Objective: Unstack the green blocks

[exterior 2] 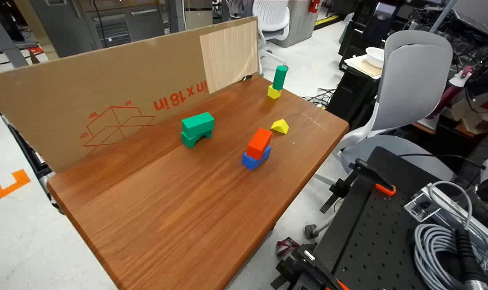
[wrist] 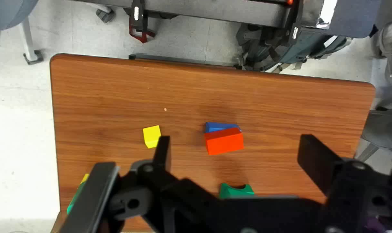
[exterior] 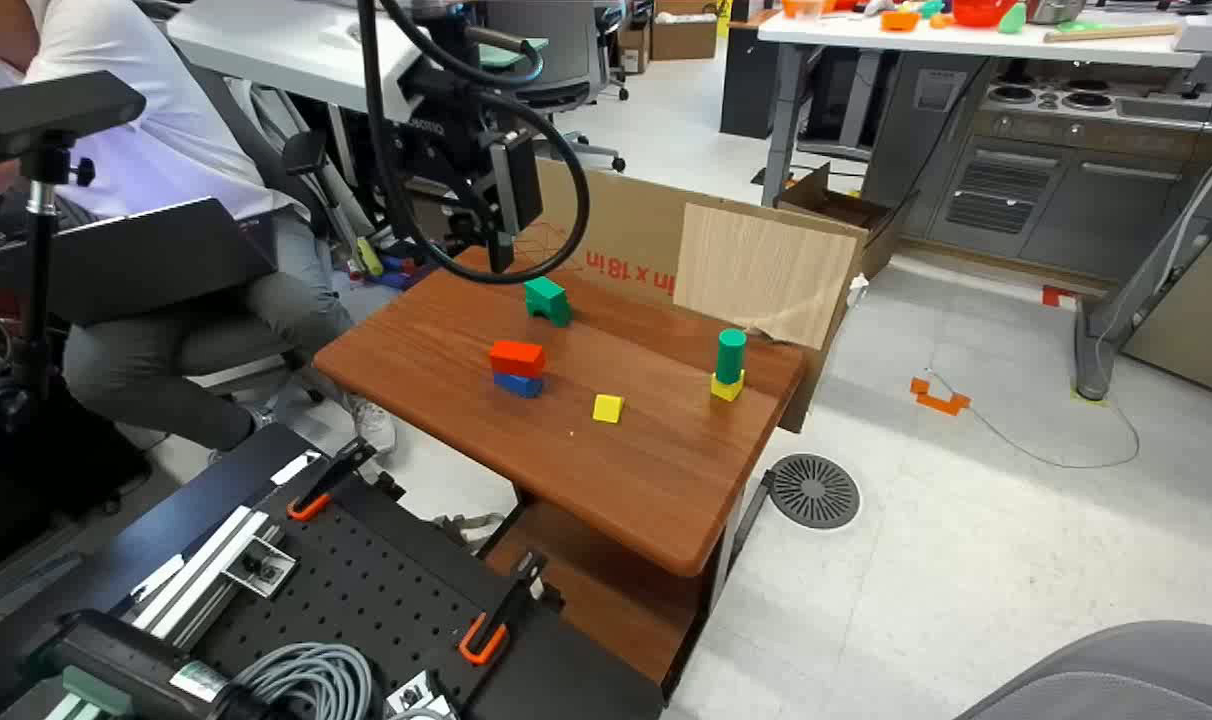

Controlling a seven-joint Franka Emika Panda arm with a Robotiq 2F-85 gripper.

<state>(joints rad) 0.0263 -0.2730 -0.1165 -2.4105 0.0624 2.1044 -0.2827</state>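
Observation:
Two green blocks are stacked near the cardboard side of the table. The upper green block (exterior 2: 198,124) is a plain bar and rests on the lower green block (exterior 2: 188,141), which has an arch cut in its underside. The same upper block (exterior: 546,291) and lower block (exterior: 556,314) show in an exterior view. In the wrist view only part of a green block (wrist: 229,191) shows; the gripper body hides the rest. My gripper (wrist: 236,142) is open and empty, its fingers wide apart. It hangs above the table, apart from the stack, in an exterior view (exterior: 501,250).
A red block (exterior: 517,357) lies on a blue block (exterior: 518,385). A yellow wedge (exterior 2: 280,126) lies beside them. A green cylinder (exterior 2: 280,77) stands on a yellow block (exterior 2: 274,92) near a corner. A cardboard sheet (exterior 2: 147,64) walls off the table's (exterior 2: 155,209) long edge.

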